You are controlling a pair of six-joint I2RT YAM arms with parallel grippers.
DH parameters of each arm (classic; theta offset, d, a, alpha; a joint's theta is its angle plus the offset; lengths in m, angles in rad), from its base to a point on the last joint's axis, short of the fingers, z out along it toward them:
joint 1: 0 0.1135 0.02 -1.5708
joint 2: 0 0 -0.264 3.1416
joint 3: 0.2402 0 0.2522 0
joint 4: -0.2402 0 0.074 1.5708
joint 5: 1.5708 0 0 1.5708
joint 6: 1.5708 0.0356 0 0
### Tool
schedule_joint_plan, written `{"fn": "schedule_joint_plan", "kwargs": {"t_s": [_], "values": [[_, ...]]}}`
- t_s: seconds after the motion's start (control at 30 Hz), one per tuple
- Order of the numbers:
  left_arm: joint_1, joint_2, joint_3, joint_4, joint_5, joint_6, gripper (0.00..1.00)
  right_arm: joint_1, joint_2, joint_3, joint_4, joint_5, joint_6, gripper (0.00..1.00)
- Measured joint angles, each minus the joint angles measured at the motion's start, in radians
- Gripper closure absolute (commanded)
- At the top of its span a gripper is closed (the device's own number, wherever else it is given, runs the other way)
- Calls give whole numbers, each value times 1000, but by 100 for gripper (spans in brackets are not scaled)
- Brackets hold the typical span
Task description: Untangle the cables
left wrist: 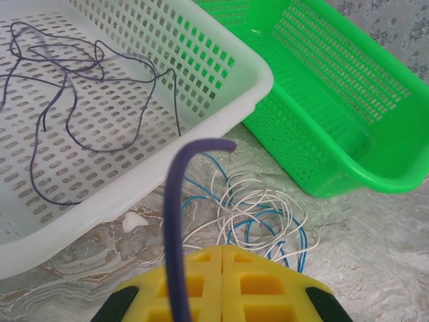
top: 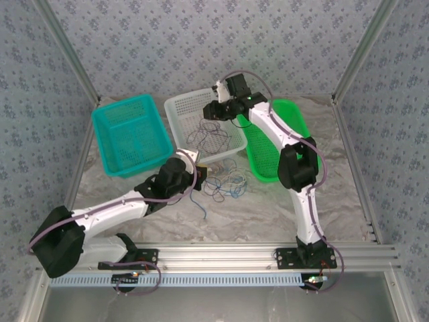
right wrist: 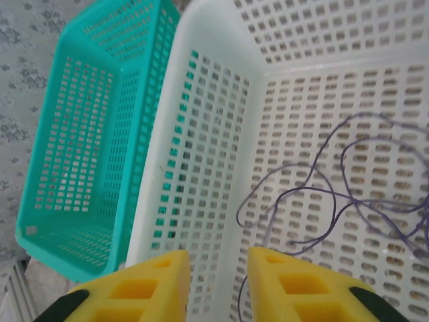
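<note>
- Dark purple cable lay in loose loops on the floor of the white basket, spread towards its near part.
- Blue and cream cables sat coiled together in a small tangle on the table, just beside the near wall of the white basket and near the corner of the green basket.
- A purple strand rose in front of the left gripper, crossing its left pad and bending over to the right at the top. Blurred; could not tell whether it was pinched.
- Left gripper: yellow pads pressed together, no gap at the seam. It hung over the table tangle, near the white basket's near edge.
- Right gripper: pads apart with a clear gap and nothing between them, above the inside of the white basket.
- Teal basket stood to the left of the white one, walls touching or nearly so; the green basket stood to its right.
</note>
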Motion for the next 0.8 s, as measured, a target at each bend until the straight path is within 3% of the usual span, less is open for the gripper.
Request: {"fn": "schedule_joint_plan", "kwargs": {"t_s": [0.13,0.27,0.4,0.53,0.7,0.8], "values": [[0,-23,-5,-10,-10,0,97,0,1,1,-49,-8,-11,35],[1,-52,-5,-28,-19,0,96,0,-19,-29,-69,0,-27,24],[3,-93,-5,-47,-31,0,96,2,-145,-187,-35,19,-44,24],[10,-116,-2,-65,-37,-2,95,21,-395,-477,67,71,-70,29],[14,-118,22,-103,-37,-22,95,122,-674,-811,192,181,-127,32],[20,-118,50,-128,-37,-43,95,195,-755,-961,254,219,-146,30]]}}
